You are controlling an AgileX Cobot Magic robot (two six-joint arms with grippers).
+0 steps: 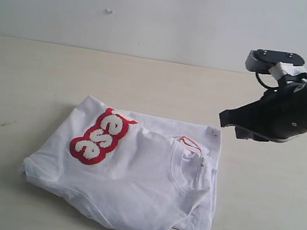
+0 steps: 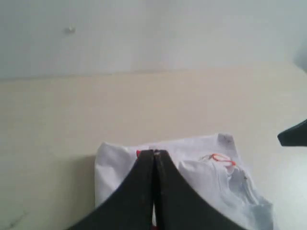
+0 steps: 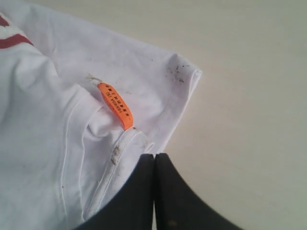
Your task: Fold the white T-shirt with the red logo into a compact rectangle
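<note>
White T-shirt (image 1: 131,176) lies part-folded on the bench (image 1: 30,69), long axis across the exterior view: red logo (image 1: 99,138) at the left end, collar and neck tag (image 3: 115,105) at the right. My right tool (image 3: 154,158), jaws pressed together and empty, hangs over that collar corner, nearer than my left tool (image 2: 154,153), likewise closed and empty.

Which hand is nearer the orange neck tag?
Right. The right hand is close by the tag, near the collar; the left hand is well away, beyond the shirt's logo end.
</note>
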